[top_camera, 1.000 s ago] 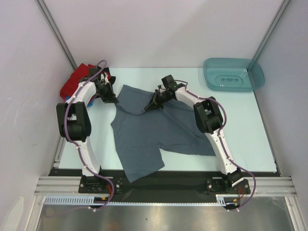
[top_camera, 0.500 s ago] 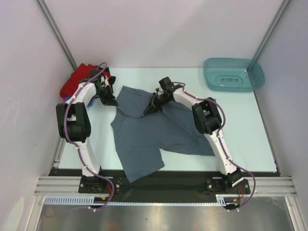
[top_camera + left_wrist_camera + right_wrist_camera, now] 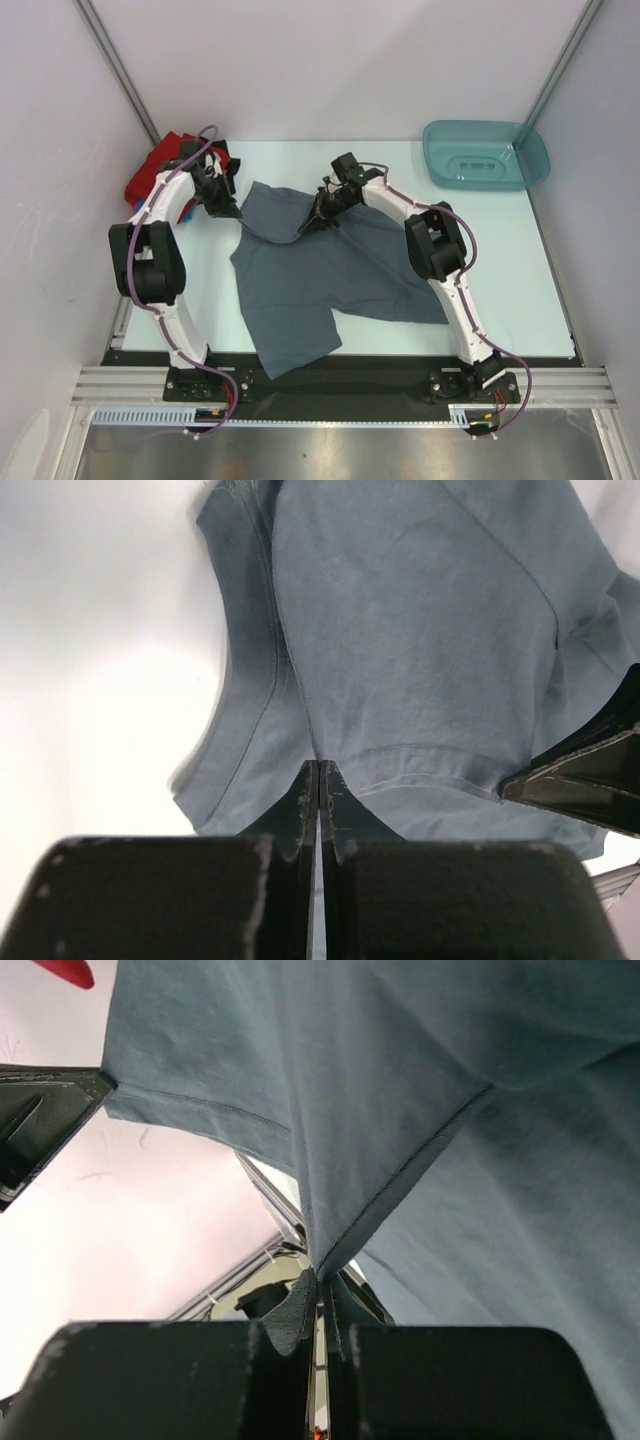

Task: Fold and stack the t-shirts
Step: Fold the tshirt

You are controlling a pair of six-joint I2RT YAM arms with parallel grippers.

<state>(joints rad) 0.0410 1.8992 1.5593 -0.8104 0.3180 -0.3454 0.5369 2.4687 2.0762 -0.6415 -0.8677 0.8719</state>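
Note:
A slate grey-blue t-shirt (image 3: 320, 275) lies spread on the pale table, its far edge lifted between both grippers. My left gripper (image 3: 233, 209) is shut on the shirt's hem at the far left corner; in the left wrist view the tips (image 3: 319, 770) meet at the hem of the cloth (image 3: 420, 650). My right gripper (image 3: 304, 229) is shut on a raised fold of the shirt near a seam (image 3: 320, 1278), and the cloth (image 3: 450, 1110) hangs from it. A pile of other t-shirts, red (image 3: 153, 172) on top, sits at the far left corner behind the left arm.
A teal plastic tub (image 3: 487, 155) stands at the far right corner. White walls close in the table on three sides. The two grippers are close together over the shirt's far left part. The arm bases and a black rail (image 3: 340, 375) line the near edge.
The left arm's elbow has swung a little to the left and the right gripper has drawn slightly back. Both grips on the shirt stay as they were.

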